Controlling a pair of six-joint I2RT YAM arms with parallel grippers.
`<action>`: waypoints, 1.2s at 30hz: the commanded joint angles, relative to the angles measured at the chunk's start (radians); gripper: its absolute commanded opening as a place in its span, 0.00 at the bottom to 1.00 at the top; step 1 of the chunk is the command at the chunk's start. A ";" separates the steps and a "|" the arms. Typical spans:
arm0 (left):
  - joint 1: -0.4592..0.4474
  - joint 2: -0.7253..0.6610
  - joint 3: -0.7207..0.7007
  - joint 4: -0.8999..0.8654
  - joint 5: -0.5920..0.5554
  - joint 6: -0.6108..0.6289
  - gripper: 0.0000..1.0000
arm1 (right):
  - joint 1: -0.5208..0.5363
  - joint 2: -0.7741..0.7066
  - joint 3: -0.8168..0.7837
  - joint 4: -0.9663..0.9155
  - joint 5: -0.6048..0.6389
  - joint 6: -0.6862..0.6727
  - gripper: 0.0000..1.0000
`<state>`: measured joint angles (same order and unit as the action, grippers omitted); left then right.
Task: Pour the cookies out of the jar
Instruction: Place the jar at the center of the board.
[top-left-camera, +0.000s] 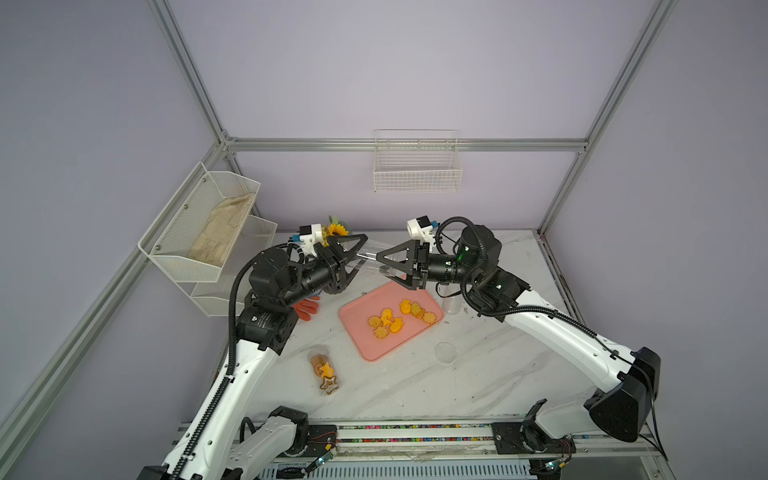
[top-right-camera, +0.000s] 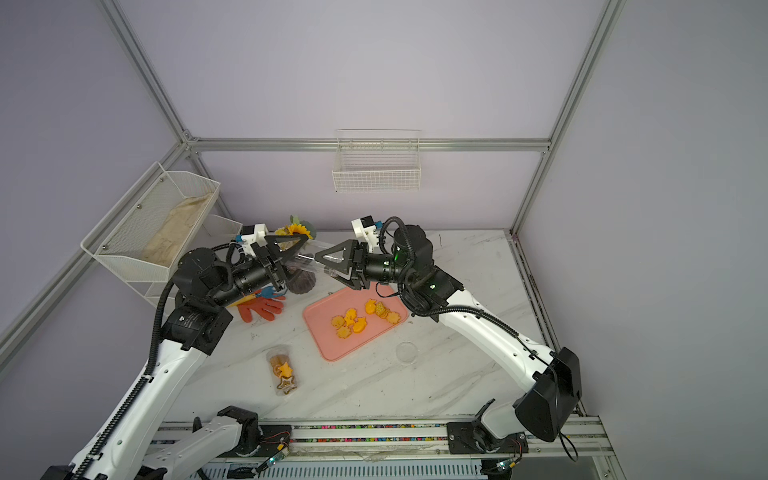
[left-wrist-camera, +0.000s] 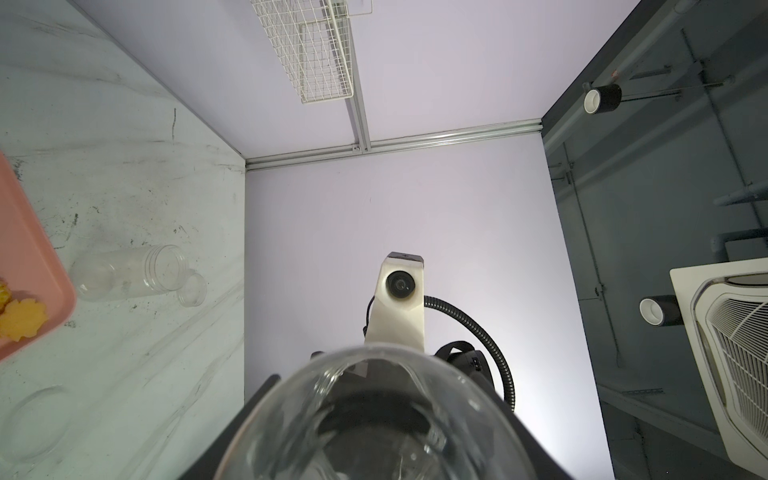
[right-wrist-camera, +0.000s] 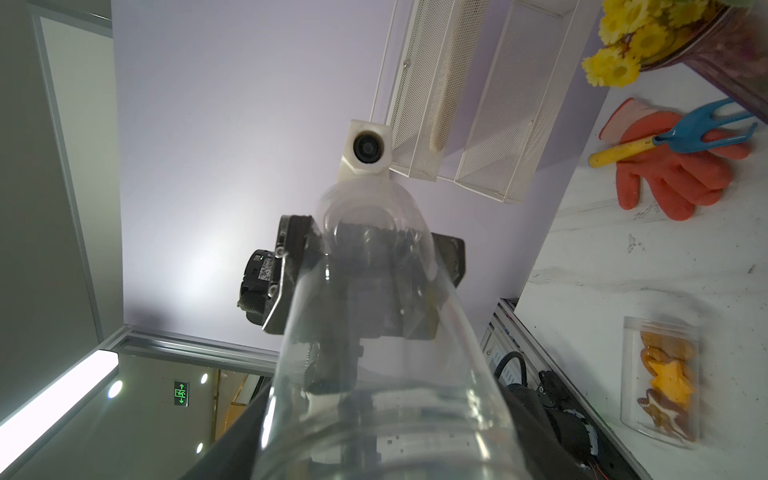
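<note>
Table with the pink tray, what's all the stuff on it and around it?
flat plastic tray: one, pink, mid-table.
small flat cookies: about nine, orange-yellow, on the tray.
empty clear plastic jar: one, see-through, in the air between the grippers.
clear jar of cookies: one, orange and brown inside, lying near the left arm.
second empty clear jar: one, lying beside the tray.
clear round lids: two, one before the tray, one by the lying empty jar.
orange glove: one, under a blue, yellow-handled garden fork.
sunflower bouquet: one, yellow, at the back.
white mesh shelf rack: one, left wall, beige cloth inside.
white wire basket: one, back wall.
left gripper: black, shut on the held jar's base.
right gripper: black, around its other end.
</note>
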<state>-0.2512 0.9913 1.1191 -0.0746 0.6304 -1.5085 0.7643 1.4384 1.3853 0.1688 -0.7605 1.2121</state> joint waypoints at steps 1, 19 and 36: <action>-0.005 -0.002 -0.026 0.035 0.005 0.003 0.62 | 0.006 -0.004 0.012 0.061 0.010 0.025 0.67; -0.004 -0.002 0.004 -0.054 -0.003 0.068 1.00 | -0.004 -0.003 0.020 -0.013 -0.014 -0.026 0.64; 0.151 -0.129 0.059 -0.446 0.026 0.269 1.00 | -0.161 -0.111 -0.015 -0.578 -0.060 -0.348 0.64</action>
<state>-0.1165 0.8749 1.1217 -0.4805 0.6254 -1.2919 0.6018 1.3544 1.3602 -0.2413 -0.8082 0.9783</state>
